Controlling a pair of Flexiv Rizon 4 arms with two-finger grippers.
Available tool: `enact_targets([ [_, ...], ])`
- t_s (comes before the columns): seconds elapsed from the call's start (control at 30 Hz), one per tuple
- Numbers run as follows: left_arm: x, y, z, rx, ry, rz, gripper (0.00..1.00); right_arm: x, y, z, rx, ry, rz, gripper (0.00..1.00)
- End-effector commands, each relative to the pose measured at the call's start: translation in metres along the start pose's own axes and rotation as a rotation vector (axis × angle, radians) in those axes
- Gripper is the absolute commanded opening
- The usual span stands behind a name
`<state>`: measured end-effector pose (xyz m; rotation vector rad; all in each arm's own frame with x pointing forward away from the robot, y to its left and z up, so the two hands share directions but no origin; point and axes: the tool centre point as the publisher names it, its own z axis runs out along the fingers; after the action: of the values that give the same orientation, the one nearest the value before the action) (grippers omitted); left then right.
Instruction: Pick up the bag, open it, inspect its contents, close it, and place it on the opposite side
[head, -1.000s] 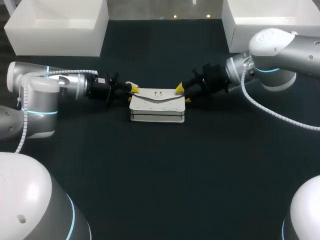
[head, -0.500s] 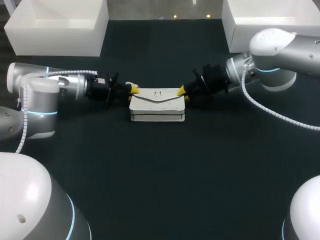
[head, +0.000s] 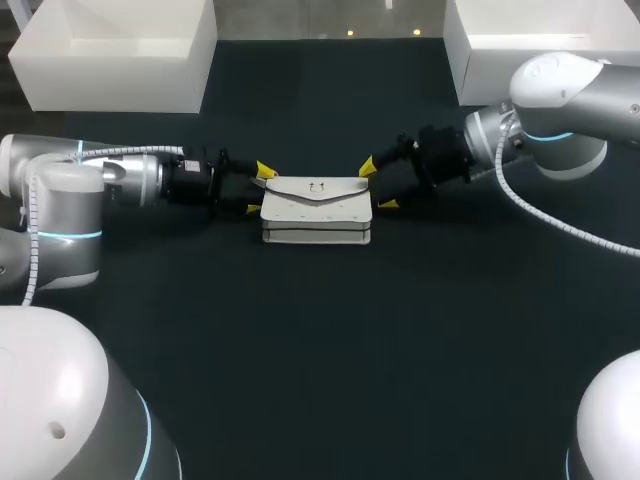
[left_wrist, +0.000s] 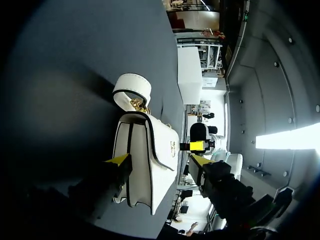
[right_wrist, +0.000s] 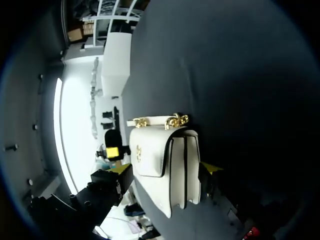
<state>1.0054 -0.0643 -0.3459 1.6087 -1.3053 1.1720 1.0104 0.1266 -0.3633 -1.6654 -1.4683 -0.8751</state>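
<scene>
Head view: fingers (head: 265, 170) now wider apart at bag (head: 316, 205).

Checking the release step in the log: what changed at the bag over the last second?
Both grippers opened. The left gripper and right gripper had their tips close together at the upper corners of the bag. Now the tips are spread wide at its ends, and both grippers drew back slightly outward. The bag stayed in place on the table, flap shut.
</scene>
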Motion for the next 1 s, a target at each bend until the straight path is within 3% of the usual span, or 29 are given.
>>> enact_targets([
  [0.03, 0.003, 0.015, -0.006, 0.04, -0.017, 0.005, 0.62, -0.001, -0.01, -0.015, -0.022, -0.018, 0.001, 1.0],
  [0.13, 0.002, 0.018, -0.006, 0.041, -0.025, 0.003, 0.45, -0.005, -0.011, -0.022, -0.029, -0.026, 0.007, 1.0],
  [0.47, -0.005, 0.025, -0.003, 0.025, -0.074, -0.009, 0.44, -0.014, -0.01, -0.041, -0.023, -0.084, 0.004, 1.0],
  [0.7, -0.01, 0.02, 0.003, 0.005, -0.078, -0.025, 0.27, -0.018, -0.008, -0.05, -0.004, -0.128, -0.01, 1.0],
  [0.93, -0.013, 0.019, 0.009, -0.016, -0.094, -0.028, 0.22, -0.023, -0.007, -0.057, 0.011, -0.16, -0.021, 1.0],
  [1.0, -0.014, 0.017, 0.009, -0.016, -0.096, -0.03, 0.13, -0.023, -0.007, -0.058, 0.017, -0.168, -0.028, 1.0],
])
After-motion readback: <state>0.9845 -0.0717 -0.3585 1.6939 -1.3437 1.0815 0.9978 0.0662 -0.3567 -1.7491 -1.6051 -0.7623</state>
